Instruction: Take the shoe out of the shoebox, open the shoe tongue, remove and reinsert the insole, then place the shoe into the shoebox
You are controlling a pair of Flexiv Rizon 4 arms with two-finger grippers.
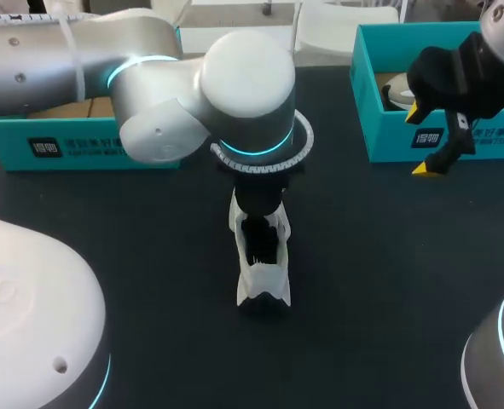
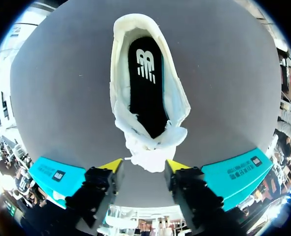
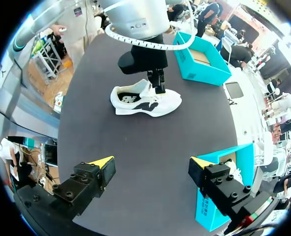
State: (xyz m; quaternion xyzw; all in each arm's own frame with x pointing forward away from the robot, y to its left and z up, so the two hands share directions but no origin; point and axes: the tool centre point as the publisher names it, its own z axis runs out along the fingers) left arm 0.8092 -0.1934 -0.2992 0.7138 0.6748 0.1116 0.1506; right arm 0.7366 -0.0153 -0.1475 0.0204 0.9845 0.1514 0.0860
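Observation:
A white shoe (image 1: pixel 262 277) stands on the dark table (image 1: pixel 379 256) at the middle, its black insole (image 2: pixel 147 93) lying inside it. My left arm (image 1: pixel 247 94) hangs straight above it, and my left gripper (image 2: pixel 144 164) reaches down at the laces end. The white shoe tongue (image 2: pixel 147 155) is drawn up between its fingers, which are part-way apart; a small gap shows on one side. My right gripper (image 1: pixel 422 142) hovers open and empty at the far right, in front of the right shoebox (image 1: pixel 456 141). In the right wrist view the shoe (image 3: pixel 145 101) lies well ahead of it.
A second teal box (image 1: pixel 81 146) stands at the far left behind my left arm. The right shoebox holds something white (image 1: pixel 396 89). Bare table lies around the shoe on all sides.

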